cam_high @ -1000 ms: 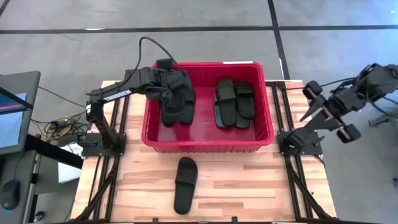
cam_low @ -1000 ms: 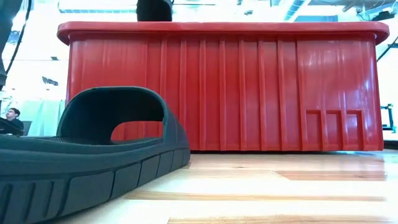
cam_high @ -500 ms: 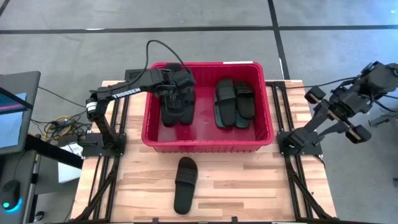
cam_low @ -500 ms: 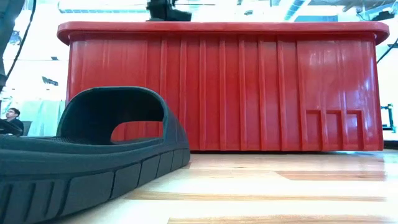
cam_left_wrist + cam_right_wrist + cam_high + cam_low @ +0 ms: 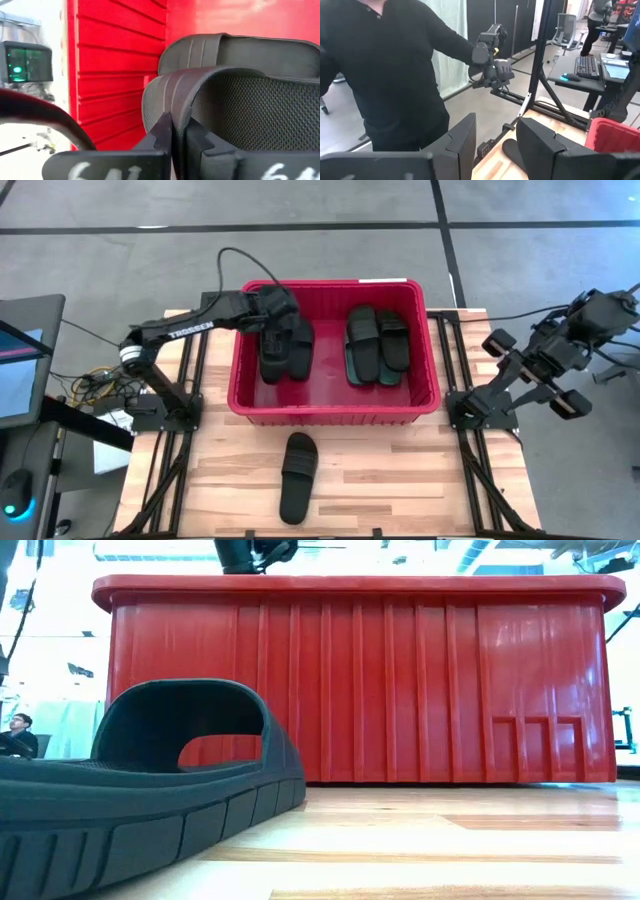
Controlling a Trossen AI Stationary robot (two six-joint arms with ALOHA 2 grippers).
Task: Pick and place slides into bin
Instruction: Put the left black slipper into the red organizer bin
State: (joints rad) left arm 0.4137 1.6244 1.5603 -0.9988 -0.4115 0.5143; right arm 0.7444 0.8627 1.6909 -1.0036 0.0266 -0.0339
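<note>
High view shows the left gripper (image 5: 283, 308) closed above slides (image 5: 283, 350) in the bin (image 5: 330, 412). Right gripper (image 5: 560, 385) waits half-open, empty, beside the table (image 5: 400, 480).

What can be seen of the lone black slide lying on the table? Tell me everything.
The black slide lies alone on the bare wooden table, in front of the red bin and apart from it. It looks like matte rubber, with a wide arched strap and a grooved sole edge. It sits flat, sole down. No claw touches it.
</note>
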